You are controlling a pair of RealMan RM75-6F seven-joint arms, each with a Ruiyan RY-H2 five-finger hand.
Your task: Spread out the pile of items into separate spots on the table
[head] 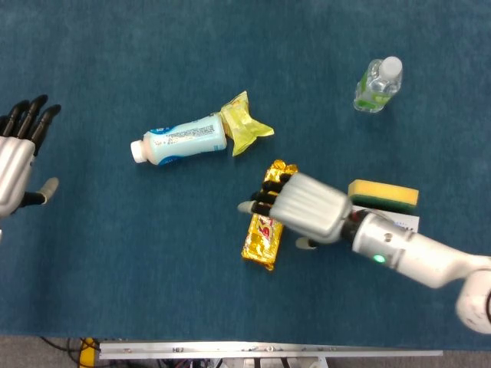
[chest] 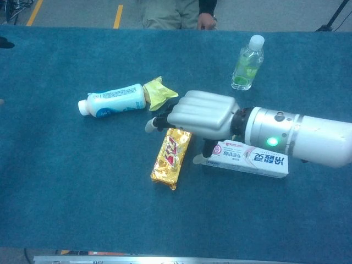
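Note:
My right hand (head: 303, 207) (chest: 201, 114) hovers over the top end of the gold snack bar (head: 263, 234) (chest: 170, 158), fingers spread and holding nothing; whether it touches the bar is unclear. A white toothpaste box (chest: 250, 159) lies just right of the bar, partly under my right forearm. Behind that forearm sits a yellow-green sponge (head: 383, 193). A pale blue milk bottle (head: 180, 140) (chest: 113, 100) lies on its side, its base against a crumpled yellow packet (head: 245, 126) (chest: 159, 92). My left hand (head: 17, 157) is open at the far left edge.
A small clear water bottle (head: 378, 84) (chest: 247, 61) stands upright at the back right. A person (chest: 181, 12) sits beyond the table's far edge. The table's front edge (head: 268, 349) runs along the bottom of the head view.

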